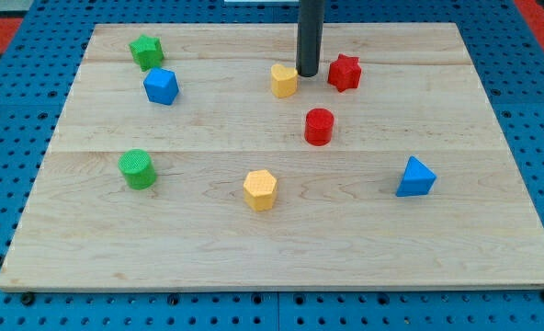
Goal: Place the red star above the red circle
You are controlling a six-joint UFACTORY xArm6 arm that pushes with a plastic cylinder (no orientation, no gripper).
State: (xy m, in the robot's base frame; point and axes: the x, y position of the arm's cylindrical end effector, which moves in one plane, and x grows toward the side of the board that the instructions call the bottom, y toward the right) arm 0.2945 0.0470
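Nearest the view's bottom edge, a yellow hexagon block point(261, 190) sits on the pale wooden surface point(281, 248), slightly left of centre. Level with it toward the view's right rests a blue triangle block point(415, 177), and on the view's left a green cylinder block point(137, 169), the three well apart from one another.

Higher up, near the middle of the surface, I see the red circle point(319, 126), a short round block standing alone. Above it and slightly to the view's right is the red star point(344, 72), near the circle but with bare wood between them. My tip point(308, 74) comes down as a straight dark rod from the view's top and meets the surface between the red star and a yellow heart-shaped block point(284, 80). It stands just beside the yellow block's right edge and close to the star's left side; whether it touches either one I cannot tell.

At the upper left, a green star-like block point(147, 51) lies near the far edge, with a blue cube just below it and to its right.

No claw is fitted on this arm, so none shows apart or together; the rod alone works the blocks. Around the wood runs a blue perforated base point(15, 156).
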